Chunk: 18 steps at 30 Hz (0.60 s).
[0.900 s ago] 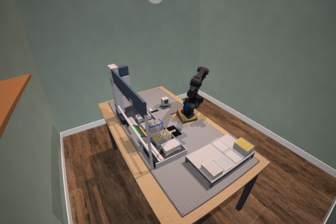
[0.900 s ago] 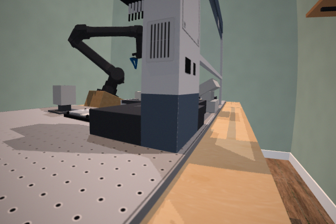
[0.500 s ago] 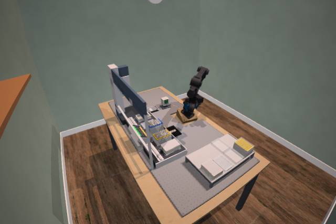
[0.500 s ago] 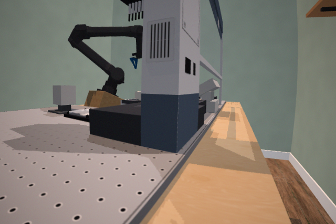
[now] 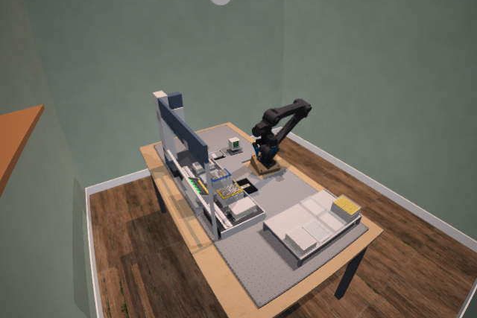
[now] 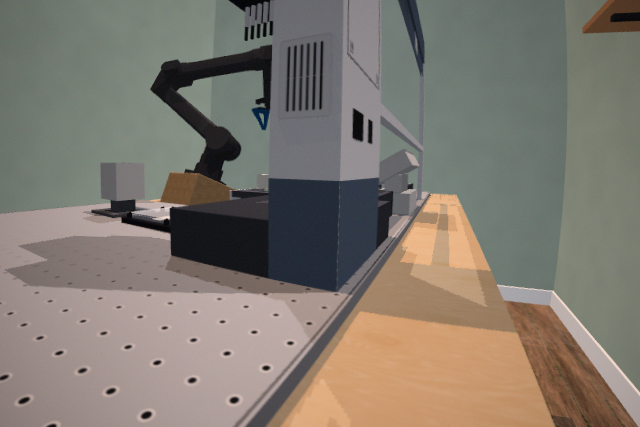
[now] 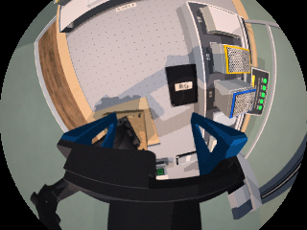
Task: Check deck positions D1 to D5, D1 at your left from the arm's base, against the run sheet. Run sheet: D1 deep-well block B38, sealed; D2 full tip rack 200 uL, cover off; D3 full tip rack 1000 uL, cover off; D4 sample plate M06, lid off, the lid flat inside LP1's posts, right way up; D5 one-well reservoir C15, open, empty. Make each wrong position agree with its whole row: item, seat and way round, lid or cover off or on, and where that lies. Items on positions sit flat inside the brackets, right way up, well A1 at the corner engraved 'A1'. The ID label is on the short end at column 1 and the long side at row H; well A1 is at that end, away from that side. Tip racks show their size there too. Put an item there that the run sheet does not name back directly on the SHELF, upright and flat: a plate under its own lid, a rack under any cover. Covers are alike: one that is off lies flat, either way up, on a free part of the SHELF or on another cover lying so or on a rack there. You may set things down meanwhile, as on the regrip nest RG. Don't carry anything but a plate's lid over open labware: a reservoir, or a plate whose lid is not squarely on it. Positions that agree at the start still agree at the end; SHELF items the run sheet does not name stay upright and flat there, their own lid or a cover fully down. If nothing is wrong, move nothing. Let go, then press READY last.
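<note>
Wrist view: claw spread wide, empty, above the deck.

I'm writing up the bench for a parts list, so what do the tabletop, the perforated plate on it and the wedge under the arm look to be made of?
The tabletop looks like pale varnished wood, with faint grain and a warm tan tone. The perforated plate looks like matte grey metal, probably aluminium, with a regular grid of dark holes. The wedge under the arm looks like light wood; its grain is too faint to be certain.

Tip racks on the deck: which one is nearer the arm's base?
The blue-framed rack. The yellow-framed rack sits one position further from the base, toward the white block.
</note>
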Each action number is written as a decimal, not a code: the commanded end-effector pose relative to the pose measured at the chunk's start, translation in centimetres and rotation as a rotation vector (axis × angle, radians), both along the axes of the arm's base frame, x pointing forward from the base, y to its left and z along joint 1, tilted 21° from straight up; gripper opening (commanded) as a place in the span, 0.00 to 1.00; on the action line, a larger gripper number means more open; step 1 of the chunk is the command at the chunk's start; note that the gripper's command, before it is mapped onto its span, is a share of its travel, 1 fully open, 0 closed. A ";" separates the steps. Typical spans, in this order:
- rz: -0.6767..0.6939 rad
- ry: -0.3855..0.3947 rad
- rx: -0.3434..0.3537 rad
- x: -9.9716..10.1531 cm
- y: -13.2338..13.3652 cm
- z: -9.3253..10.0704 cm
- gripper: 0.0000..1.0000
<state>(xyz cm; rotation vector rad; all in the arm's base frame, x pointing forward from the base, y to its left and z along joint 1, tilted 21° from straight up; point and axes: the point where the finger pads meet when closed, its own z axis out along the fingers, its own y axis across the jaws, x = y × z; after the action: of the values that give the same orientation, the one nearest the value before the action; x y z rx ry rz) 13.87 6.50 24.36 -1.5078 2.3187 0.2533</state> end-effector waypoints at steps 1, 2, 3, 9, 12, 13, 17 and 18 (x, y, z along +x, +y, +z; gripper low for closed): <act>0.003 -0.047 -0.004 1.6 -1.1 2.0 1.00; -0.015 -0.039 -0.002 2.0 -1.5 1.8 1.00; -0.033 -0.042 0.000 2.5 -1.9 2.1 1.00; -0.106 -0.013 0.009 4.0 -3.5 1.4 1.00; -0.161 -0.004 0.015 5.3 -4.8 1.7 1.00; -0.179 0.004 0.018 5.6 -5.2 1.6 1.00; -0.273 0.048 0.035 6.9 -6.8 1.0 1.00; -0.291 0.050 0.036 7.3 -7.2 1.1 1.00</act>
<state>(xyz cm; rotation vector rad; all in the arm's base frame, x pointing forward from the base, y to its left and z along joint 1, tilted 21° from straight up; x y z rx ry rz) 19.31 0.48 23.38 -1.2075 2.5301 0.3065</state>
